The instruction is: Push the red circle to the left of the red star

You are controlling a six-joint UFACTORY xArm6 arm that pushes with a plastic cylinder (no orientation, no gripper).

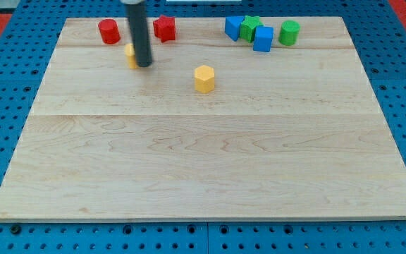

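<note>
The red circle [108, 31] stands near the board's top left. The red star [164, 28] stands to its right, with a gap between them. My rod comes down between the two red blocks, and my tip [143, 65] rests on the board below them. The tip is below and right of the red circle, below and left of the red star. A small yellow block [130, 54] sits against the rod's left side, mostly hidden behind it; its shape cannot be made out.
A yellow hexagon [204, 78] stands right of my tip. At the top right sit a blue block [233, 27], a green star [250, 27], a blue block [263, 39] and a green cylinder [289, 32]. The wooden board [203, 162] lies on a blue pegboard.
</note>
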